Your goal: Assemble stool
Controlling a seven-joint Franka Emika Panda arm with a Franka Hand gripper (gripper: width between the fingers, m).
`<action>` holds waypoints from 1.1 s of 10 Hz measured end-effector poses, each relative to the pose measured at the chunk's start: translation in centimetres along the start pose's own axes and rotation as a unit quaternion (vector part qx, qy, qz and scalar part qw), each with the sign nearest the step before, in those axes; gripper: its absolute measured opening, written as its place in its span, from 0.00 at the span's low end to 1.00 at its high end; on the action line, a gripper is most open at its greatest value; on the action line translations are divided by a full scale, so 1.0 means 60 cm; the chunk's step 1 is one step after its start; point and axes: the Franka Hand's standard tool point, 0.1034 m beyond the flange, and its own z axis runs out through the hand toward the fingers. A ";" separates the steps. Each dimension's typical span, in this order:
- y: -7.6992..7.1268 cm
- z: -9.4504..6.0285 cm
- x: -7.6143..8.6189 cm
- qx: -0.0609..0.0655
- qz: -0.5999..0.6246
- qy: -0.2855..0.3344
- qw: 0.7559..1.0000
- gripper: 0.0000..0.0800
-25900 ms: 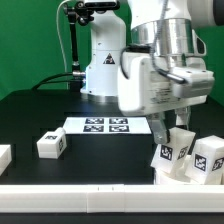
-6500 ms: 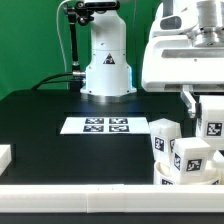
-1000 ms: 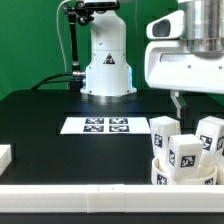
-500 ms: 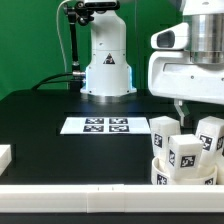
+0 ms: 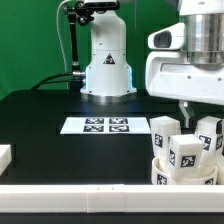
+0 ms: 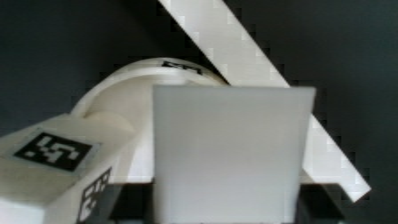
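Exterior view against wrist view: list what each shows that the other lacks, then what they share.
Only the exterior view shows the marker board, the arm's base, the green backdrop and a white block at its left edge. Only the wrist view shows a close, flat white leg face between the hand's fingers. Both show the black table, a plain white bar and the tagged white stool parts, seat included.

place: robotics lab | cues: green backdrop (image 5: 30, 40), black table (image 5: 40, 115), marker board (image 5: 105, 125)
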 end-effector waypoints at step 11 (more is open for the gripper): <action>0.001 0.003 -0.004 0.012 0.435 -0.001 0.901 0.42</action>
